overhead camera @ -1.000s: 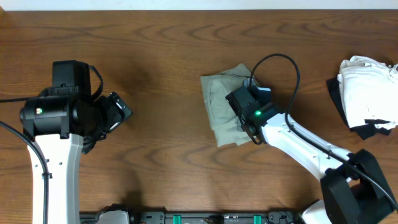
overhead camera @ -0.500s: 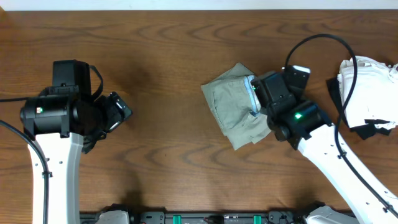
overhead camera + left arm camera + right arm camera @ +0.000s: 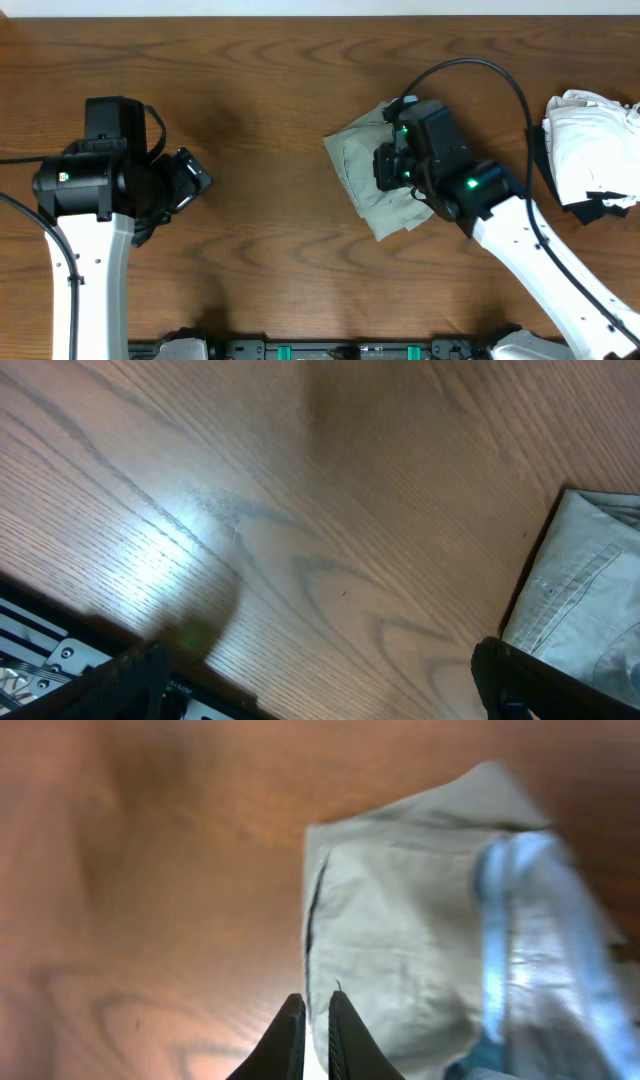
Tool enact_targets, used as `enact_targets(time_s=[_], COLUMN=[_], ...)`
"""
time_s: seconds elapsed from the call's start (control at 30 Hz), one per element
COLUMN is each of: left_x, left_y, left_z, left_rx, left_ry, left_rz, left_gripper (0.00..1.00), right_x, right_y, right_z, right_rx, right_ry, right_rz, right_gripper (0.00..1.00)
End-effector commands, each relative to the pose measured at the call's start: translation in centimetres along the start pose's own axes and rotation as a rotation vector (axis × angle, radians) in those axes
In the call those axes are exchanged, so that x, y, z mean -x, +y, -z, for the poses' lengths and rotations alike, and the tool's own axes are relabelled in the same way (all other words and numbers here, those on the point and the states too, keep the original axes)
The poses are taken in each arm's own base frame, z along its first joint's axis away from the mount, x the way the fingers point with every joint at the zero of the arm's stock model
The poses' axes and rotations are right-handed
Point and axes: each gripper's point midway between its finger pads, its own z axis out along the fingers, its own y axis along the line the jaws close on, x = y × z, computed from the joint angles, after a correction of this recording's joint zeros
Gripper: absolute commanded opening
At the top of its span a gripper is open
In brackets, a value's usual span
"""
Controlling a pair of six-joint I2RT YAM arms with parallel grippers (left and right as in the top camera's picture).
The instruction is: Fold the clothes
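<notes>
The wrinkled grey-khaki cotton clothes (image 3: 355, 175) with a pale blue lining lay bunched on the brown wooden table (image 3: 260, 100), right of the middle. The right gripper (image 3: 314, 1005) hung over their edge, its fingers almost pressed together, gripping nothing. The left gripper (image 3: 318, 660) sat well apart, fingers spread wide.

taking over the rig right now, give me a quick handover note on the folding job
Left gripper: open, empty, over the table, well left of the work.
Right gripper: fingers closed together, nothing visible between them, over the edge of the khaki garment.
Khaki garment: mid-table, folded into a compact bundle, edges uneven, some bluish lining showing.
Pile of white clothes: at the right table edge, crumpled.
Left to do: square up the bundle; probably the pile afterwards.
</notes>
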Motion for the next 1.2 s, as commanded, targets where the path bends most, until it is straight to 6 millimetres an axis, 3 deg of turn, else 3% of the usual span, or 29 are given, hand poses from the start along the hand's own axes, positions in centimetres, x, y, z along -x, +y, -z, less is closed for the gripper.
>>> enact_targets(time_s=[0.0, 0.2, 0.3, 0.47, 0.63, 0.83, 0.9, 0.97, 1.07, 1.17], left_x=[0.0, 0.0, 0.0, 0.0, 0.2, 0.2, 0.2, 0.2, 0.3, 0.3], left_y=[0.4, 0.4, 0.5, 0.5, 0.3, 0.3, 0.3, 0.3, 0.3, 0.2], left_z=[-0.3, -0.3, -0.4, -0.4, -0.4, -0.4, -0.4, -0.4, -0.4, -0.4], left_rx=[0.02, 0.02, 0.023, 0.023, 0.017, 0.015, 0.015, 0.015, 0.015, 0.014], left_ry=[0.004, 0.005, 0.008, 0.009, 0.0, -0.003, -0.003, -0.003, -0.003, -0.006], left_rz=[0.011, 0.01, 0.011, 0.011, 0.01, 0.01, 0.01, 0.01, 0.01, 0.01], left_gripper=[0.98, 0.98, 0.98, 0.98, 0.98, 0.98, 0.98, 0.98, 0.98, 0.98], right_x=[-2.0, -3.4, -3.1, -1.0, 1.3, 1.6, 0.8, 0.8, 2.6, 5.2], right_y=[1.7, 1.4, 0.1, -5.6, -9.5, -15.2, -17.4, -17.8, -17.3, -16.9], right_z=[-2.1, -7.0, -9.3, -12.2, -13.0, -14.9, -15.1, -14.7, -13.0, -9.9], right_rx=[0.128, 0.245, 0.306, 0.282, 0.325, 0.152, 0.032, 0.008, 0.004, -0.033], right_ry=[0.111, 0.207, 0.214, 0.128, 0.022, -0.025, -0.004, -0.002, -0.05, -0.134], right_rz=[0.1, 0.072, 0.019, -0.05, -0.076, -0.126, -0.176, -0.19, -0.234, -0.26], right_gripper=[0.08, 0.08, 0.07, 0.11, 0.11, 0.12, 0.09, 0.08, 0.1, 0.11])
